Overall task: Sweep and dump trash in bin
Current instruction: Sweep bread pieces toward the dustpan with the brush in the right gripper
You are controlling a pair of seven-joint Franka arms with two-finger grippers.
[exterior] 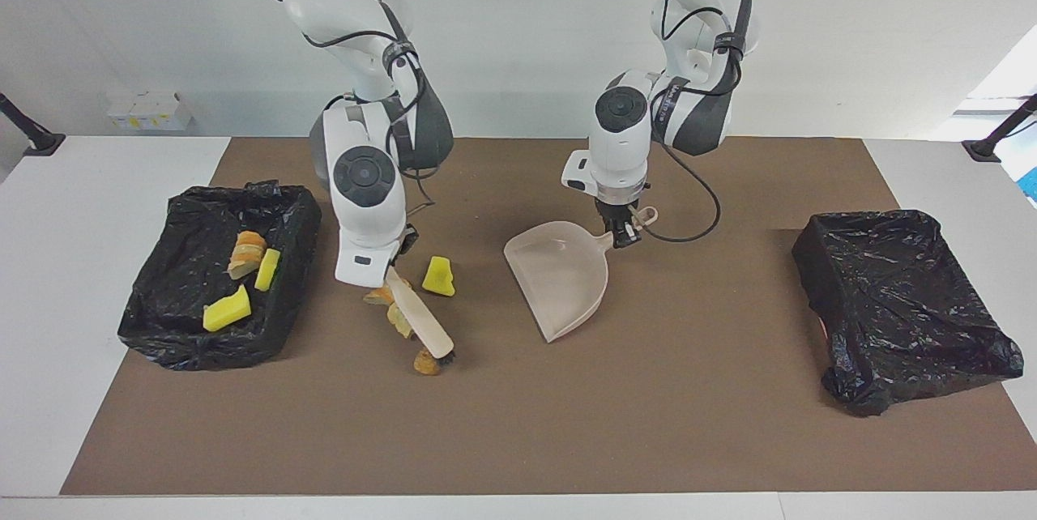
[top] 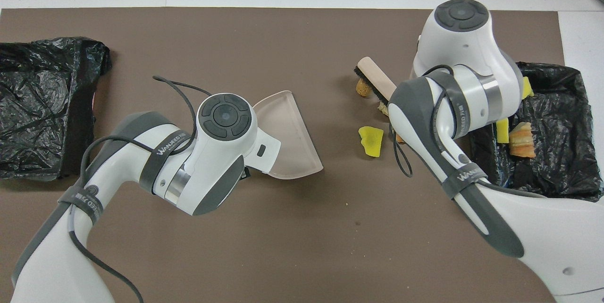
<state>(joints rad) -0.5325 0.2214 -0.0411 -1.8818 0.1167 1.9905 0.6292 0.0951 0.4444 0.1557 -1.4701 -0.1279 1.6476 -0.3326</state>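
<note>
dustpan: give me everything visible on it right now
The dustpan is a beige, plastic-looking scoop with a short handle ending in a hang loop. It sits mid-mat, holds no trash, and its open lip points toward the trash on the mat. The left hand is shut on its handle. Nothing else touches it.

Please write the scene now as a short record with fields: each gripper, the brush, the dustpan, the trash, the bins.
right gripper: shut on the brush handle
brush: slanted, bristle end on the mat by a brown piece
left gripper: shut on the dustpan handle
dustpan: empty, on the mat
trash on mat: yellow wedge, brown pieces beside the brush
bin at right arm's end: holds three pieces
other bin: no trash visible
</note>
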